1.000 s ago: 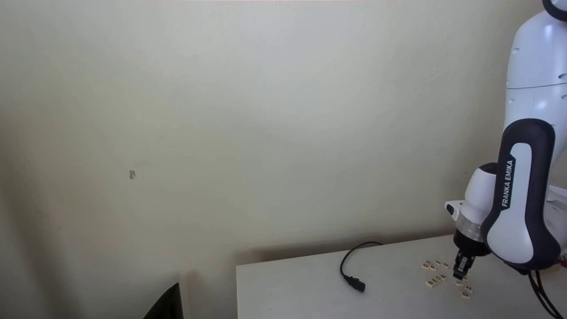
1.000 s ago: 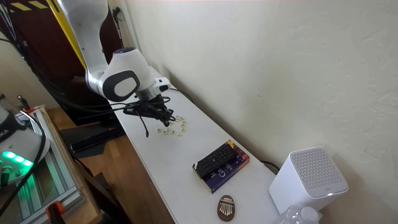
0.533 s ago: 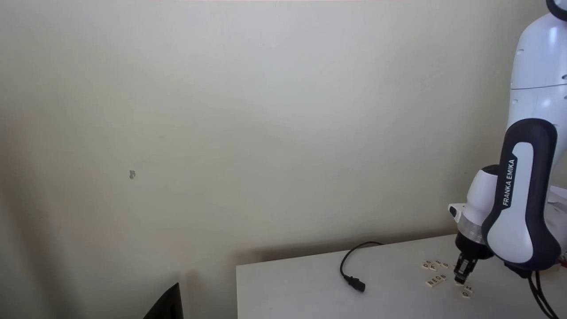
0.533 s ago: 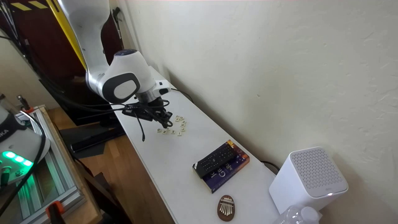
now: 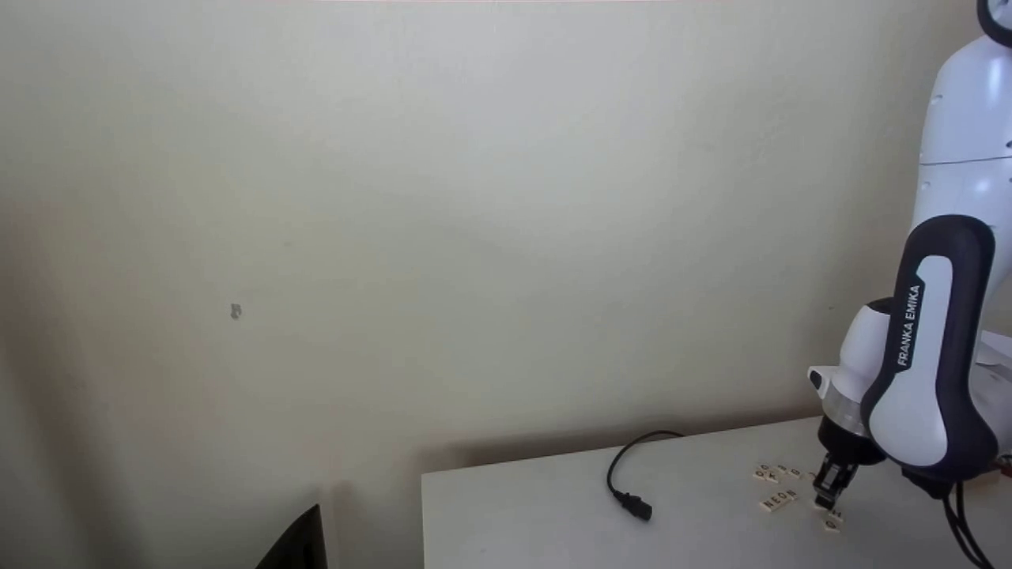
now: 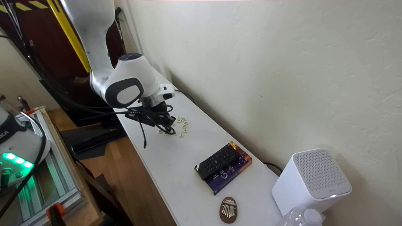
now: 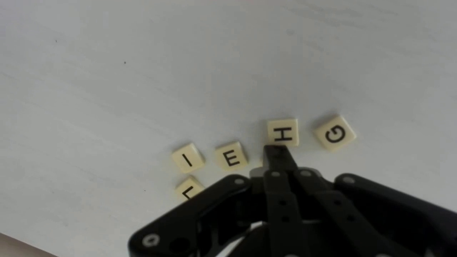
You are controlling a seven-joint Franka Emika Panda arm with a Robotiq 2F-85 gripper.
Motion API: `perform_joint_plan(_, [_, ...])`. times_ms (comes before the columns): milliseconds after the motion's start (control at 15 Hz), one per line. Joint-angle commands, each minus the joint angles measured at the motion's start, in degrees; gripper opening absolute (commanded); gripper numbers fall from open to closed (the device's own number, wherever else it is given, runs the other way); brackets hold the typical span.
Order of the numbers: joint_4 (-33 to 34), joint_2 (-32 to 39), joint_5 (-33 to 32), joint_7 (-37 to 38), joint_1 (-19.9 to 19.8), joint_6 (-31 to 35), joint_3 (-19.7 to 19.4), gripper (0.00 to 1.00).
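My gripper (image 7: 280,157) is shut, with no object visible between its fingertips. In the wrist view its tips are over the lower edge of a cream letter tile H (image 7: 283,132); contact cannot be told. A sliver of another tile shows just left of the tips. Tile G (image 7: 335,134) lies to the right, tile E (image 7: 231,156) and tile I (image 7: 188,158) to the left, and tile L (image 7: 187,186) is partly behind the gripper. In both exterior views the gripper (image 5: 824,503) (image 6: 170,123) is low over the scattered tiles (image 5: 779,500) (image 6: 184,126).
The tiles lie on a white table (image 5: 538,514). A black cable (image 5: 632,506) lies along the wall side. In an exterior view, a black keypad (image 6: 216,161) rests on a book (image 6: 230,177). A thumb piano (image 6: 228,210), white box (image 6: 309,182) and clear bottle (image 6: 298,216) stand or lie nearer.
My gripper has moved down and a little across toward the tiles, and now hides more of them. The tiles and other objects have not visibly moved.
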Motion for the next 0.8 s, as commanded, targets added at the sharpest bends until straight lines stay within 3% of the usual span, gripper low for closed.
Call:
perform_joint_plan(0, [2.73, 1.72, 0.22, 0.40, -2.91, -1.80, 1.89, 0.00])
perform_joint_plan(733, [5.65, 1.91, 0.55, 0.85, -4.75, -5.85, 0.91, 0.00])
